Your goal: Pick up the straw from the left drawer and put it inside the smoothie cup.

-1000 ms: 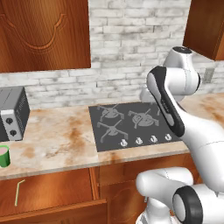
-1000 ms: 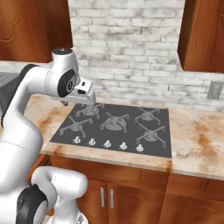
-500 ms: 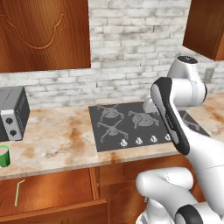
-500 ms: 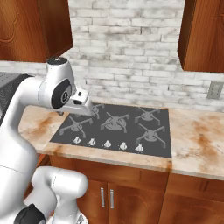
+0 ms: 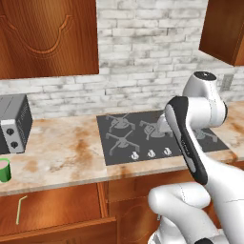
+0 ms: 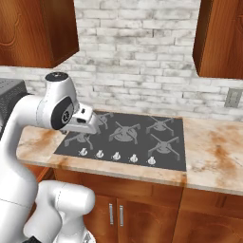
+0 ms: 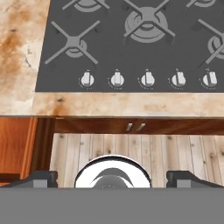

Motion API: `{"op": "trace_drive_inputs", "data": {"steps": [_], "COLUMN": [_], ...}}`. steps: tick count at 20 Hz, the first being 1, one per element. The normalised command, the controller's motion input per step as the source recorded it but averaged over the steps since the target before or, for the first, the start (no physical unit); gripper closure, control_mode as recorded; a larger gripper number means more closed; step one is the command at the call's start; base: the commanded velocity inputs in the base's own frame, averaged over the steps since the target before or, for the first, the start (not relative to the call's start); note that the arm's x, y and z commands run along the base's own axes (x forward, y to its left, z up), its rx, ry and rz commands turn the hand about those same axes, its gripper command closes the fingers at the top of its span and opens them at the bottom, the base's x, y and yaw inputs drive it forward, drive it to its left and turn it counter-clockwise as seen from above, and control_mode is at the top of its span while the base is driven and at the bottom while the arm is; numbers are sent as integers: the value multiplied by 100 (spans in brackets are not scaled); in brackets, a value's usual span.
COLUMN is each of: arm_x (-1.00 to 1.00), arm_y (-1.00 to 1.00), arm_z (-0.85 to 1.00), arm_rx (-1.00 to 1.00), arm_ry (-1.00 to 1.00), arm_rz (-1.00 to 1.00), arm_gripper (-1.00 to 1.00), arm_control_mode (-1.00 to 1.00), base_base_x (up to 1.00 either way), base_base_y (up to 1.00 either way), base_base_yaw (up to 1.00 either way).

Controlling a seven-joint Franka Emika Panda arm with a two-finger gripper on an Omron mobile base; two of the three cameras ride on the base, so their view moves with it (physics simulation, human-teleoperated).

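Marble tabletop carrying cooktop; smoothie cup sitting far left of cooktop, straw lying in left drawer below. End effector spreading wide, holding nothing. No legible writing.

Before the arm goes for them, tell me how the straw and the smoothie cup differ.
The straw is a thin pale yellow-green stick with a bent tip; the cup is a stout bright green tumbler with pink at its rim. The straw lies flat in the open drawer; the cup stands upright on the counter. Both sit at the far left.
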Motion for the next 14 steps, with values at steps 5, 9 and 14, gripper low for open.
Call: {"op": "trace_drive_inputs", "data": {"steps": [5,9,14], "arm_x": [-18,-14,-41], "arm_y": [8,16,5], "arm_z": [-20,-17,-18], "arm_rx": [-3,-3,-2], "arm_ry": [0,0,0], "arm_rz": [0,0,0], "arm_gripper": [-100,-100,-100], "arm_control_mode": [-100,-100,-100], "base_base_x": [0,0,0], "base_base_y": [0,0,0], "base_base_yaw": [0,0,0]}}
